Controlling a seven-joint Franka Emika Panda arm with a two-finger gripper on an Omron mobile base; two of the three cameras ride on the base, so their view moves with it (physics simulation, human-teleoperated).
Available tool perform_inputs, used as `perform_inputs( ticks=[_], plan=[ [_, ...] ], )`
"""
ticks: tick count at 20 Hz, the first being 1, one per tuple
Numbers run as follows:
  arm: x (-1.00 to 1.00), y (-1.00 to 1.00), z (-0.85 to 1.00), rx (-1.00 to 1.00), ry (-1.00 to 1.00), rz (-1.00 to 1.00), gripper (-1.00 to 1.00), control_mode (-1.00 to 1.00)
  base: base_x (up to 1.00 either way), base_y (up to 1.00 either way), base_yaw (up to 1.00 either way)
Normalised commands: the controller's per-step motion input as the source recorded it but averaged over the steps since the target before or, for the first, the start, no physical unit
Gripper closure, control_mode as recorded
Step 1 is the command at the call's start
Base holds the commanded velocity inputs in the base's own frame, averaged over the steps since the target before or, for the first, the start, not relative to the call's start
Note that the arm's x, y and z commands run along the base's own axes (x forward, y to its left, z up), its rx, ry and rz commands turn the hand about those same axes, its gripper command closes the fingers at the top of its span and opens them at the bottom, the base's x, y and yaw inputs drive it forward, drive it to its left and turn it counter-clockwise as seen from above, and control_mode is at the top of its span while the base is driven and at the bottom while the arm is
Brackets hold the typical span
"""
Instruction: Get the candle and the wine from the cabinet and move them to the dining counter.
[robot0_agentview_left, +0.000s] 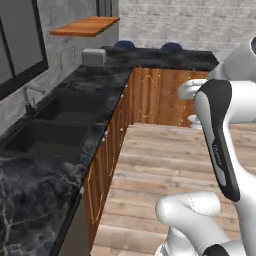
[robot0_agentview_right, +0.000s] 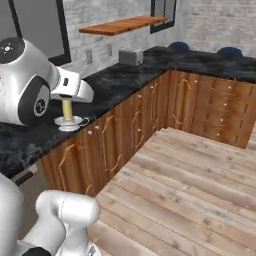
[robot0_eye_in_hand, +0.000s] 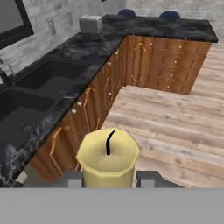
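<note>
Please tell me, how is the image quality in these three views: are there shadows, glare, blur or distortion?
Left base view: soft, slightly blurred render; even light, no glare on the black counter. Right base view: flat light too, only a faint shadow under the candle holder. Hand view: the candle between the gripper tips looks oversized from closeness; the toaster behind is soft.
</note>
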Motion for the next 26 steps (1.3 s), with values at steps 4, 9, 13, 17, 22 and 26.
perform_inputs(
  ticks=[4, 9, 13, 17, 22, 26],
  plan=[
    [0.00, 0.00, 0.00, 0.00, 0.00, 0.00, 1.00, 1.00, 0.00, -0.02, -0.97],
    [0.00, 0.00, 0.00, 0.00, 0.00, 0.00, 1.00, 1.00, 0.03, -0.07, -0.93],
    [0.00, 0.00, 0.00, 0.00, 0.00, 0.00, 1.00, 1.00, 0.87, -0.35, -0.34],
    [0.00, 0.00, 0.00, 0.00, 0.00, 0.00, 1.00, 1.00, 1.00, -0.66, 0.00],
    [0.00, 0.00, 0.00, 0.00, 0.00, 0.00, 1.00, 1.00, 1.00, -0.94, 0.11],
    [0.00, 0.00, 0.00, 0.00, 0.00, 0.00, 1.00, 1.00, 0.82, -0.70, 0.10]
  ],
)
